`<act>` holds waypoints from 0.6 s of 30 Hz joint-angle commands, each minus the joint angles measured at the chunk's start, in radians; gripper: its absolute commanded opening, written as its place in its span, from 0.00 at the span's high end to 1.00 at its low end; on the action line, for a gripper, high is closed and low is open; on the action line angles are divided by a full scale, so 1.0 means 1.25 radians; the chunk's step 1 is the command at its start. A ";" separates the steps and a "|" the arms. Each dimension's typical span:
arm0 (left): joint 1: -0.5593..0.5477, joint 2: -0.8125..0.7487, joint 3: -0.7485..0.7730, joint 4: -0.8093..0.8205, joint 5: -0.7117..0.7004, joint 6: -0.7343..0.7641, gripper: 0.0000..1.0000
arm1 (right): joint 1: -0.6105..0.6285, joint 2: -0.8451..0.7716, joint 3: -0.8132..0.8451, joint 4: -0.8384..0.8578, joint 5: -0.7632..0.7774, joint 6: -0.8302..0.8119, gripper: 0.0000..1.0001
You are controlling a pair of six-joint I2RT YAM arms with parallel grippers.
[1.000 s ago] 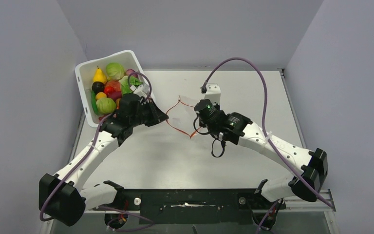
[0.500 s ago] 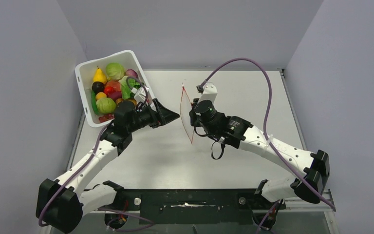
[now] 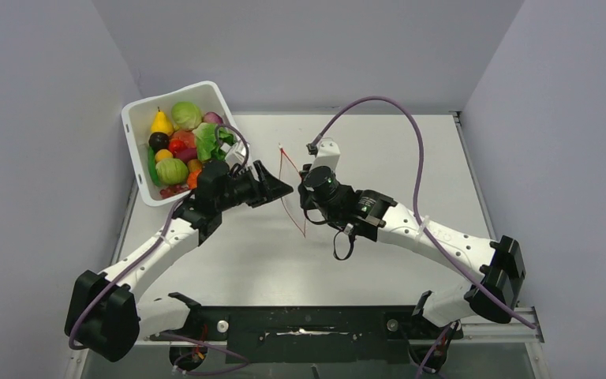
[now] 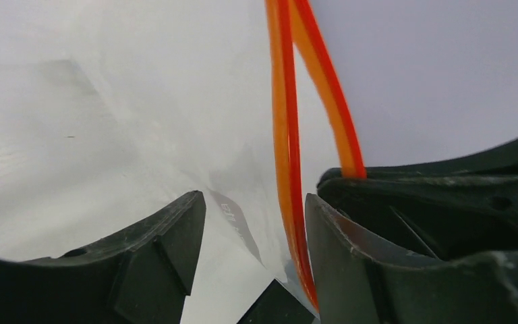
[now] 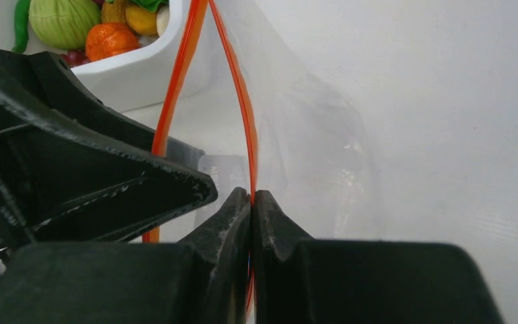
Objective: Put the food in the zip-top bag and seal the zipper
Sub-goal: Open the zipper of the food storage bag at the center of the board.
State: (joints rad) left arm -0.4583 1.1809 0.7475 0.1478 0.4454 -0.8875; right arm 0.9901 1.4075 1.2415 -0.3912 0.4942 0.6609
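The clear zip-top bag (image 5: 324, 135) hangs upright between my two grippers over the table. Its zipper (image 3: 295, 219) is a thin red-orange strip, and its two sides lie close together, slightly parted. My right gripper (image 5: 251, 194) is shut on one side of the strip (image 5: 243, 101). My left gripper (image 4: 255, 199) is open, and the strip (image 4: 284, 121) runs between its jaws, close to the right finger (image 4: 364, 270). In the top view my left gripper (image 3: 278, 187) sits just left of the bag and my right gripper (image 3: 306, 192) just right of it. The food (image 3: 177, 142) lies in the tub.
The white tub (image 3: 132, 146) full of toy fruit and vegetables stands tilted at the back left, right behind my left arm; it also shows in the right wrist view (image 5: 141, 77). Grey walls close in the table on the left, back and right.
The bag mouth was spread wide between both grippers; now it has drawn into a narrow line. My left gripper has let go and opened. Both grippers have moved closer together.
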 commanded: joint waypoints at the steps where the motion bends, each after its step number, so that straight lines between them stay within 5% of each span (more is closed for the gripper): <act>1: -0.010 0.008 0.112 -0.146 -0.141 0.101 0.55 | 0.002 -0.002 0.060 -0.004 0.055 -0.014 1.00; 5: -0.011 -0.009 0.188 -0.293 -0.272 0.172 0.88 | -0.035 -0.036 0.091 -0.105 0.152 -0.015 1.00; 8: -0.011 -0.025 0.213 -0.327 -0.332 0.196 1.00 | -0.061 -0.091 0.074 -0.130 0.193 -0.015 1.00; 12: -0.011 -0.019 0.250 -0.357 -0.344 0.214 1.00 | -0.069 -0.143 0.035 -0.127 0.194 -0.015 1.00; 16: -0.013 -0.022 0.228 -0.274 -0.223 0.210 1.00 | -0.068 -0.159 -0.015 -0.072 0.109 -0.035 1.00; 18: -0.012 -0.025 0.209 -0.233 -0.175 0.192 0.91 | -0.068 -0.163 -0.026 -0.051 0.086 -0.037 1.00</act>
State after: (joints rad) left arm -0.4767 1.1728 1.0100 -0.2432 0.1257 -0.6521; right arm 0.9054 1.2144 1.2457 -0.5247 0.6376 0.6369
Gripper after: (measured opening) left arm 0.032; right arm 0.043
